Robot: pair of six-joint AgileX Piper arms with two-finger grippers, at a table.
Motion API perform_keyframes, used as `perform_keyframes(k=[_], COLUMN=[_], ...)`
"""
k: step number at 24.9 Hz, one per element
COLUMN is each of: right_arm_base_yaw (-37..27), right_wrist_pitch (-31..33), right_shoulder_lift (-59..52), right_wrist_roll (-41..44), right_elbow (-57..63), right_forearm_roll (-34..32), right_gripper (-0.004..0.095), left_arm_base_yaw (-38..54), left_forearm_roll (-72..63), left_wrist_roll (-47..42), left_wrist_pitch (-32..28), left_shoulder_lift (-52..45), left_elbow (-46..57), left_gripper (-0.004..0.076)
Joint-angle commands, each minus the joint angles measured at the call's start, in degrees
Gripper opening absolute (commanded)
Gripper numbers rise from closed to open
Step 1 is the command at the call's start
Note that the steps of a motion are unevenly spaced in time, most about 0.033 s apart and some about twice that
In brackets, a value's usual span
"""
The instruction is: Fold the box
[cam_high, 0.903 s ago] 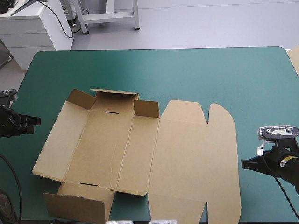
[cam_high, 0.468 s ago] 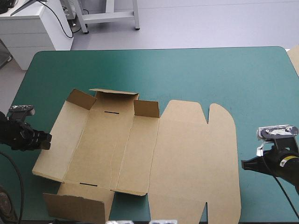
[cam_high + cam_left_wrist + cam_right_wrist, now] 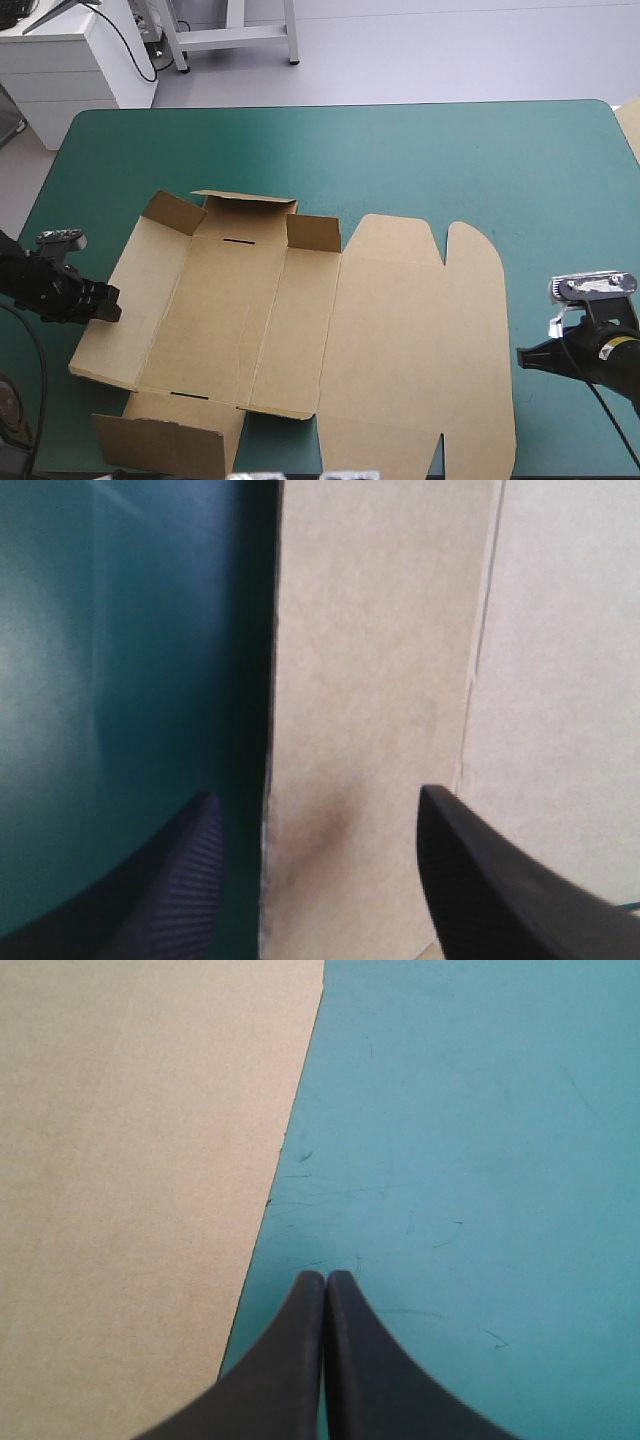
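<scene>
The brown box (image 3: 300, 330) lies opened out on the table (image 3: 450, 160), mostly flat, with its far flaps raised. The left gripper (image 3: 318, 795), spread wide, straddles the outer edge of the box's left panel; I'd say it should close squarely on that edge, then swing the wall up along its crease. The right gripper (image 3: 325, 1278), pressed together, sits just beside the lid's right edge.

no legible text, labels or numbers, box (image 3: 400, 340) plain brown

Box (image 3: 300, 330) on table (image 3: 400, 150), L jaws straddling its left edge, R jaws beside right edge.
</scene>
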Motion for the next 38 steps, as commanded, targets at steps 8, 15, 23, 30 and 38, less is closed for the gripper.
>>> perform_keyframes(k=[8,15,23,30,38], right_arm_base_yaw=[-0.4,-0.4,-0.4,-0.4,-0.4], right_wrist_pitch=[-2.5,-2.6,-2.7,-2.6,-2.6], right_shoulder_lift=[-0.2,-0.2,-0.2,-0.2,-0.2], right_wrist_roll=[-0.4,-0.5,-0.5,-0.5,-0.5], right_elbow=[-1.5,-1.5,-1.5,-1.5,-1.5], right_forearm_roll=[-0.3,-0.3,-0.3,-0.3,-0.3], right_gripper=[-0.0021,-0.0021,-0.0021,-0.0021,-0.0021], left_arm_base_yaw=[0.0,0.0,-6.8,-7.3,-7.3], left_forearm_roll=[-3.2,-8.6,-5.7,-4.7,-4.4], left_wrist_roll=[2.1,3.5,3.1,2.0,2.7], left_wrist_pitch=[4.5,4.5,4.6,4.6,4.6], left_shoulder_lift=[-1.0,-1.1,-1.1,-1.0,-0.9], left_elbow=[2.9,4.0,4.0,4.0,4.0], left_gripper=[0.0414,0.0414,0.0414,0.0253,0.0006])
